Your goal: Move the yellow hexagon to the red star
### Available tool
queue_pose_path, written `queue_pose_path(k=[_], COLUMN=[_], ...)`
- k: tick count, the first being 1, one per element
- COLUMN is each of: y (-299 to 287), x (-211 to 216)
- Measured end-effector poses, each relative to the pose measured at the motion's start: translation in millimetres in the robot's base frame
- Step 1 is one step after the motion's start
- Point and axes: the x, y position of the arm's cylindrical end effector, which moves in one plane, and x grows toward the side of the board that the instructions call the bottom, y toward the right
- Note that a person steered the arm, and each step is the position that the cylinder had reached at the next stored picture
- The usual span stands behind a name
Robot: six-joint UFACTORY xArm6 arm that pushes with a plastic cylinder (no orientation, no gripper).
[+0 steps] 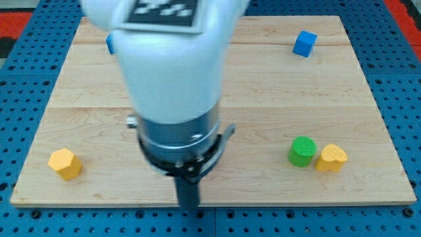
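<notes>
Wooden board: your tip, a bare rod holding nothing, sits right of the yellow hexagon; red star unseen, perhaps arm-hidden—locate it first.

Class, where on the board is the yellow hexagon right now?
The yellow hexagon sits alone near the wooden board's bottom-left corner in the camera view, left of my tip.

Single camera looks steeply down from above the wooden board, facing its full width, the arm's white body close before the lens.
</notes>
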Motion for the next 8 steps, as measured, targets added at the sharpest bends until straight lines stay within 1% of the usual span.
queue_pose_path(k=[1, 2, 4, 5, 6, 7, 8], y=[-95.5, -196.8, -159.4, -229.5, -173.4, -99.0, -104.2], x=[-0.7, -12.9, -91.2, -107.4, -129.2, -123.2, -115.5])
